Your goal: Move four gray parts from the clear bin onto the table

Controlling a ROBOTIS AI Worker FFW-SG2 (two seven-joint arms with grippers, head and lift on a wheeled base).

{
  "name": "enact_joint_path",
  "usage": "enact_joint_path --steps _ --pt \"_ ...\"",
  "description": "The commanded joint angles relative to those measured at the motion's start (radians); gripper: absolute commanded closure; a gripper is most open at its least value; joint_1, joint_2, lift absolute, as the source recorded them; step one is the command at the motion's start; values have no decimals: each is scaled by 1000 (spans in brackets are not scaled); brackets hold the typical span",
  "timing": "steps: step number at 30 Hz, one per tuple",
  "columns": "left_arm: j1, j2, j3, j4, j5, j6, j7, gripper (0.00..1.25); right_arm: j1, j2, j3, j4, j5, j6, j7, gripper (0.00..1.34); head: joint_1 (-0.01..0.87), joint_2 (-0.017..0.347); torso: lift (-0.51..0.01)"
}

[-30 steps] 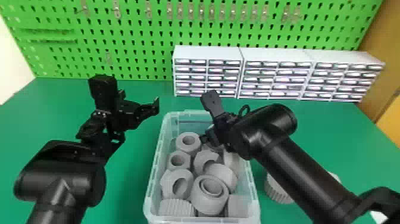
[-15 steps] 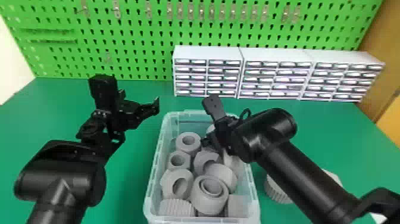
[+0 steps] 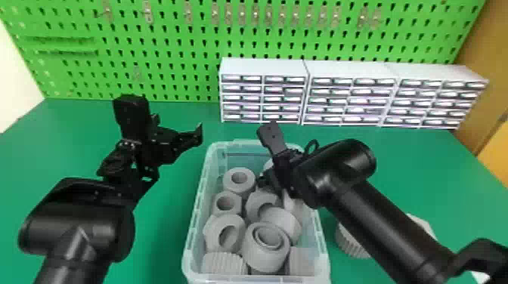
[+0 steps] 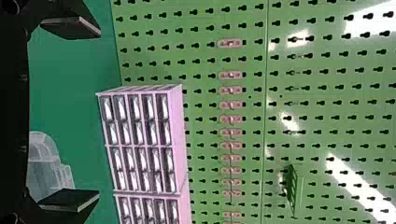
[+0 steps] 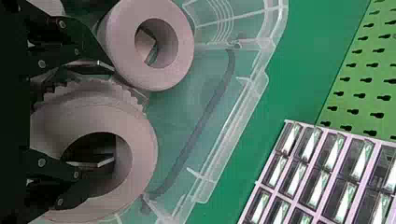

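Observation:
The clear bin point(image 3: 194, 223) holds several gray parts point(image 3: 264, 245). My right gripper point(image 3: 266, 181) is down inside its far half. In the right wrist view my right gripper point(image 5: 102, 114) has its fingers apart across the wall of a toothed gray ring point(image 5: 142, 154), one outside the rim and one over the hole; a smooth gray ring point(image 5: 184, 51) lies beside it. Left of the bin, above the table, is my left gripper point(image 3: 177, 128); in the left wrist view my left gripper point(image 4: 95, 114) is open with nothing between its fingers. A ribbed gray part point(image 3: 349, 241) stands on the table right of the bin.
White drawer cabinets point(image 3: 260, 68) line the back of the green table point(image 3: 400, 166), against a green pegboard point(image 3: 170, 49). Another gray part point(image 3: 421, 223) lies right of the bin, partly behind the right forearm.
My right gripper has shifted slightly to the right and toward the near side, showing more of a gray part at the bin's far end. The left arm has kept still.

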Motion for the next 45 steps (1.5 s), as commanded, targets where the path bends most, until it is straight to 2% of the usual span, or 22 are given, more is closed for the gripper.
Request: enact_joint_path --steps 1,7,10,14,24,31,41,45 --pt "0 0 1 0 0 0 0 81 -1 0 4 0 2 0 1 627 686 26 -50" --pt "2 0 1 0 0 0 -1 81 3 2 25 -15 34 -23 0 897 686 26 -50" --pt "2 0 2 0 0 0 0 81 5 2 34 -26 51 -32 0 964 686 26 -50" --pt "2 0 1 -2 0 0 -1 81 7 0 54 -40 80 -38 0 978 686 26 -50" --pt "4 0 2 0 0 0 -1 81 11 -1 54 -71 94 -37 0 998 686 26 -50" --pt "4 0 4 0 0 0 -3 81 22 -6 33 -186 107 9 0 998 686 26 -50" --pt "10 0 10 -2 0 0 -3 81 71 -24 -81 -397 146 132 -3 998 686 26 -50" --pt "10 0 10 -2 0 0 -5 81 94 -35 -128 -465 146 173 -31 998 686 26 -50"
